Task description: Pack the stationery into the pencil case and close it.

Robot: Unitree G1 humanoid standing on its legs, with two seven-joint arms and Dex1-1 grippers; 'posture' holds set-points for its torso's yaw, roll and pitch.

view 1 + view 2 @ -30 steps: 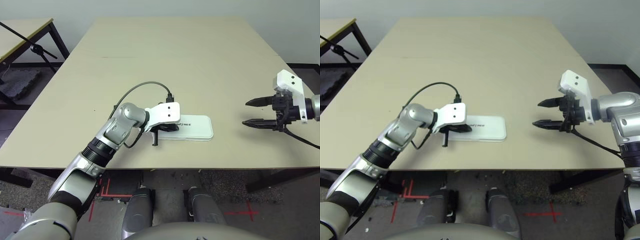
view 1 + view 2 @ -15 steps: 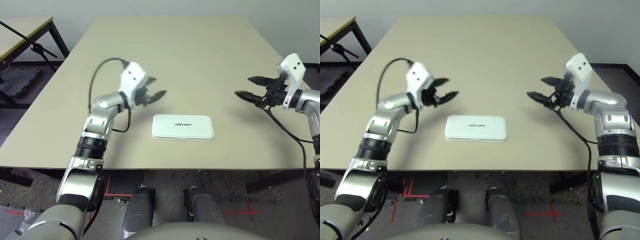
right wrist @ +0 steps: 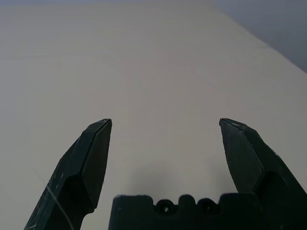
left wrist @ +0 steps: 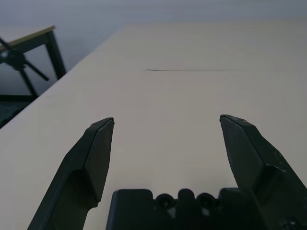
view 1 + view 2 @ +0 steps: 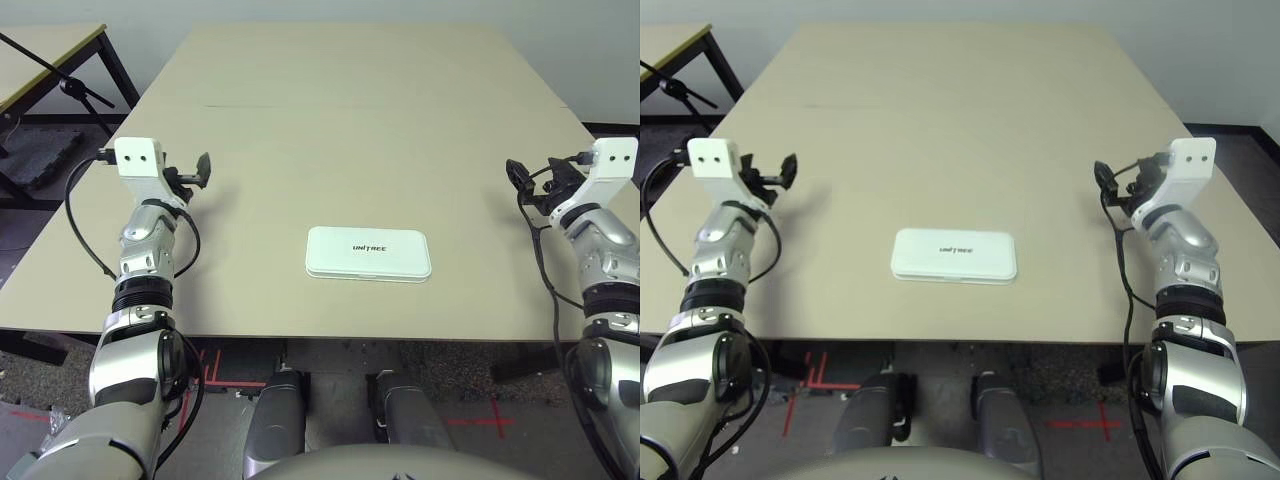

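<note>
The white pencil case (image 5: 368, 253) lies flat and closed, with black lettering on its lid, near the middle of the table's front edge. The stationery is out of view. My left gripper (image 5: 198, 170) is raised over the table's left side, well away from the case, its fingers spread with nothing between them (image 4: 167, 123). Over the right side my right gripper (image 5: 520, 178) is also open and empty (image 3: 165, 123), about as far from the case.
The beige table (image 5: 350, 110) stretches bare behind the case. A second table with a black stand (image 5: 60, 85) is off the far left corner. The floor drops away past both side edges.
My left gripper lifted off the case's left end, opened and swung back to the left. The right arm drew back to the right. The case has stayed closed in place.
</note>
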